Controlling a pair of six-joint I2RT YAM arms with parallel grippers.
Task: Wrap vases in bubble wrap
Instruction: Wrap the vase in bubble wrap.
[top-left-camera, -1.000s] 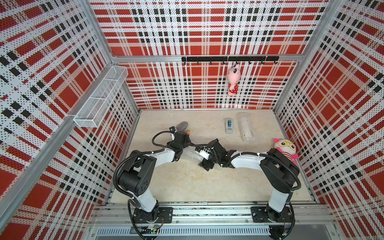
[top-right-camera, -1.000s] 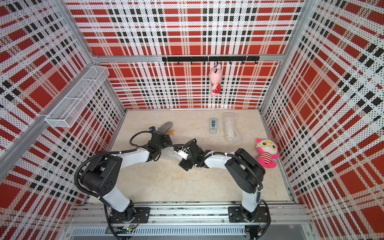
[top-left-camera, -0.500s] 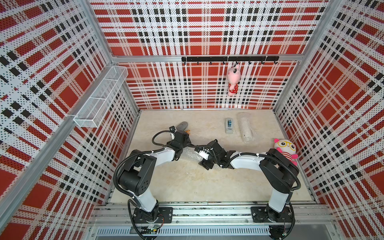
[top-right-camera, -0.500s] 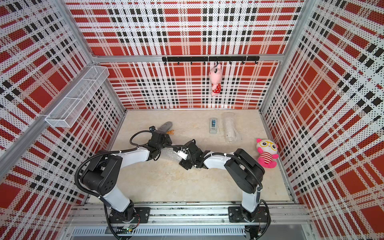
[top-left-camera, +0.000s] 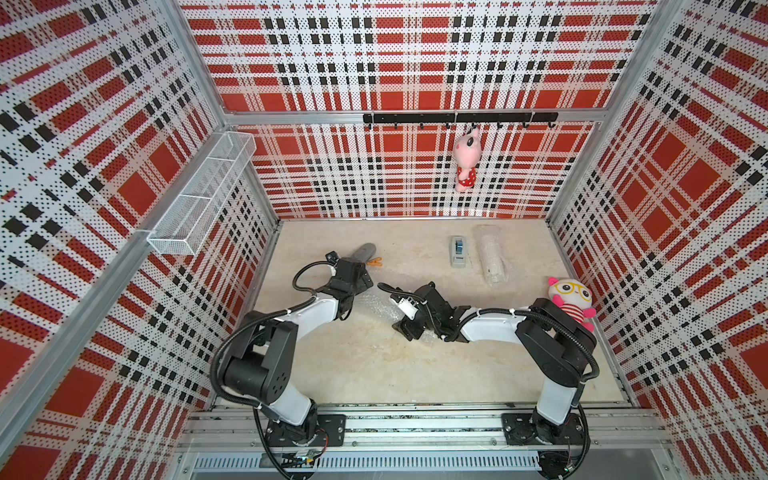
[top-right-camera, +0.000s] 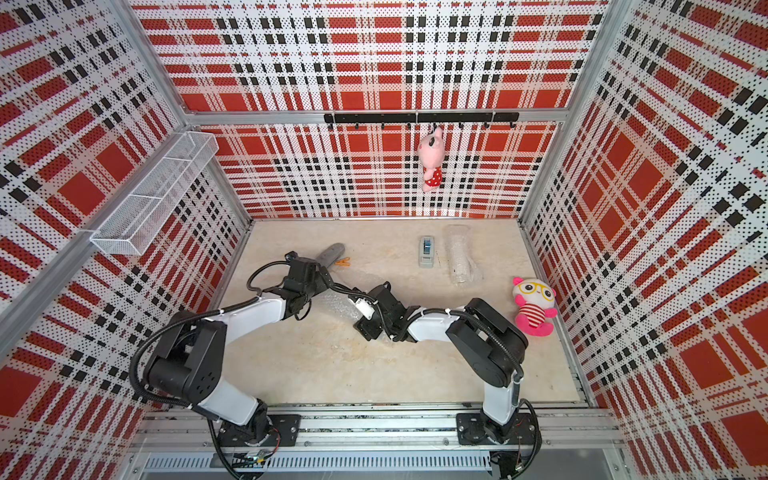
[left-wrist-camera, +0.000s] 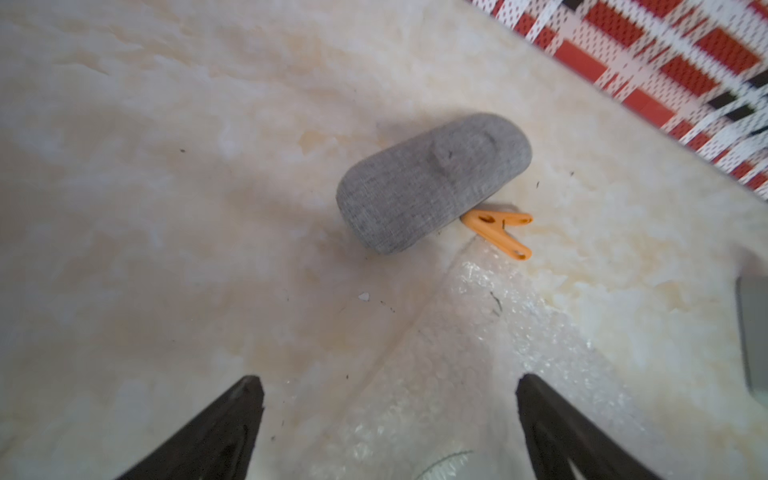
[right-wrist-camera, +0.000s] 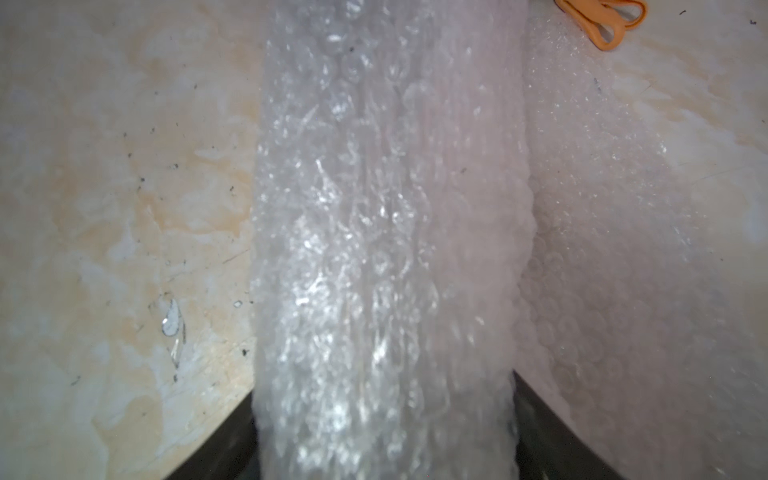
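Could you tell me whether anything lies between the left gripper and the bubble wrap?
Nothing visible does: the open left gripper hangs right over the bubble wrap; the grey case and orange clip lie beyond it.

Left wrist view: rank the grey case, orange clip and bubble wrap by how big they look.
1. bubble wrap: largest, though it is nearest the camera and cut off by the frame.
2. grey case.
3. orange clip: clearly smallest.

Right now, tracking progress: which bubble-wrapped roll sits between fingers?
The roll between the arms, in the right fingers; the other roll lies beside the tape dispenser.
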